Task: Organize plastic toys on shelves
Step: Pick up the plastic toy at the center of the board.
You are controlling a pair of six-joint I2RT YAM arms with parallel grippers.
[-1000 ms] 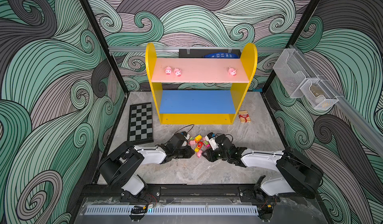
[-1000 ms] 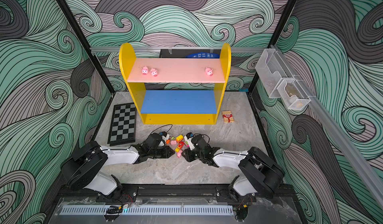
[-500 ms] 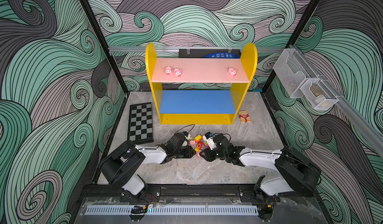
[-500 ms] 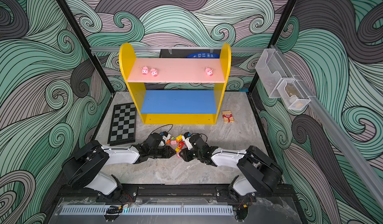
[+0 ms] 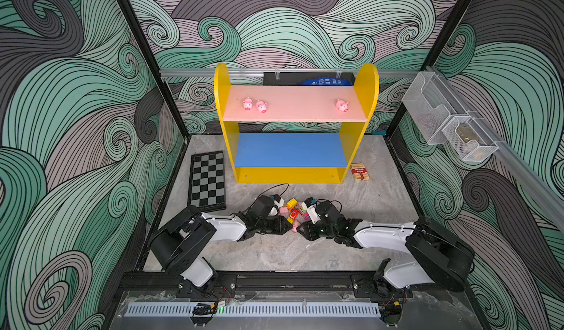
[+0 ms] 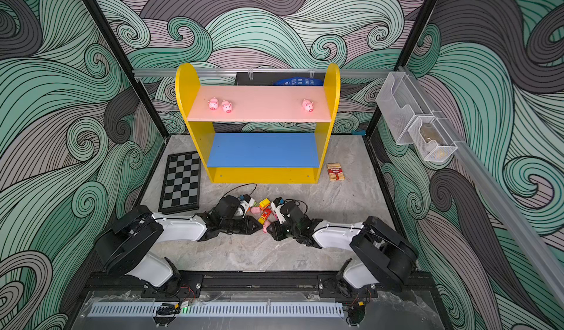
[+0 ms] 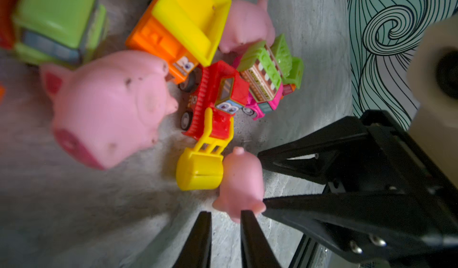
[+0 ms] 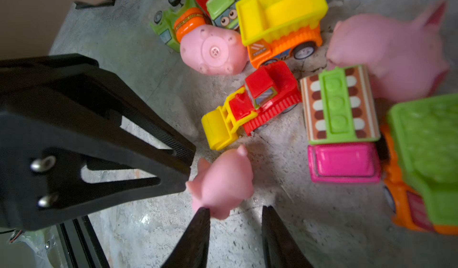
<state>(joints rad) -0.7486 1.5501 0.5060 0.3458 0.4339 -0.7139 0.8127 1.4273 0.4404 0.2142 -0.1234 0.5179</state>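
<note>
The yellow shelves [image 5: 291, 174] stand at the back, with three pink pigs [image 5: 261, 106] on the pale pink upper board and nothing on the blue lower board [image 5: 290, 150]. The other plastic toys [image 5: 293, 211] lie heaped on the floor in front: pigs, a yellow dump truck [image 8: 280, 19] and a red bulldozer [image 7: 215, 103]. Both arms lie low at the heap's near side, tips facing each other. A small pig [image 7: 240, 185] stands between them. My left gripper [image 7: 225, 214] is slightly open and empty, one fingertip touching that pig. My right gripper [image 8: 235, 209] is open, the pig [image 8: 223, 182] just beyond its tips.
A grey-black checkerboard [image 5: 207, 179] lies left of the shelves and a red-and-tan card box [image 5: 359, 172] sits at their right foot. Wire mesh baskets [image 5: 448, 124] hang on the right wall. Bare marble floor stretches in front of the arms.
The right gripper has edged left toward the small pig. The left gripper's jaws have parted a little. The toys on the shelf have not moved.
</note>
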